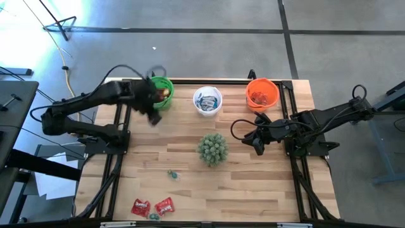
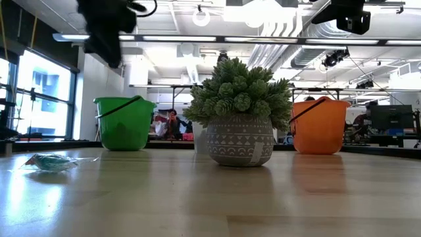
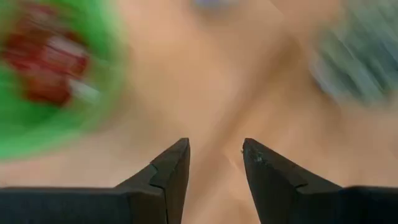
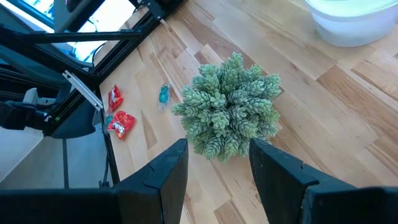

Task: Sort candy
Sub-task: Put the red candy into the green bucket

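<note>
Candy still waiting to be sorted lies near the front edge of the table: two red-wrapped sweets (image 1: 141,207) and (image 1: 164,205) sit close together toward the front left corner, with a small teal-wrapped piece (image 1: 154,216) between and just in front of them. Another teal-wrapped sweet (image 1: 171,174) lies alone, farther in from that edge, near the potted plant (image 1: 212,149) at the table's centre.

Along the back edge stand three cups. The green cup (image 1: 162,92) on the left holds red sweets, the white cup (image 1: 207,101) in the middle holds blue-and-white ones, and the orange cup (image 1: 262,94) on the right has something reddish in it that you cannot make out clearly.

Your left gripper (image 1: 152,113) hangs in the air just beside the green cup, on its front side. Its fingers (image 3: 171,171) stand apart and nothing is between them. By the look of it, a drop into the green cup is done and the arm is free.

Your right gripper (image 1: 256,143) waits on the right side of the table, beside the plant, its fingers (image 4: 168,171) parted and empty.

The next move likely calls for a reach to the front edge for one of the loose sweets. Those wrappers are flat and thin, so you need a low, well-centred pinch, and the red pair lies close enough together that you may catch both.
</note>
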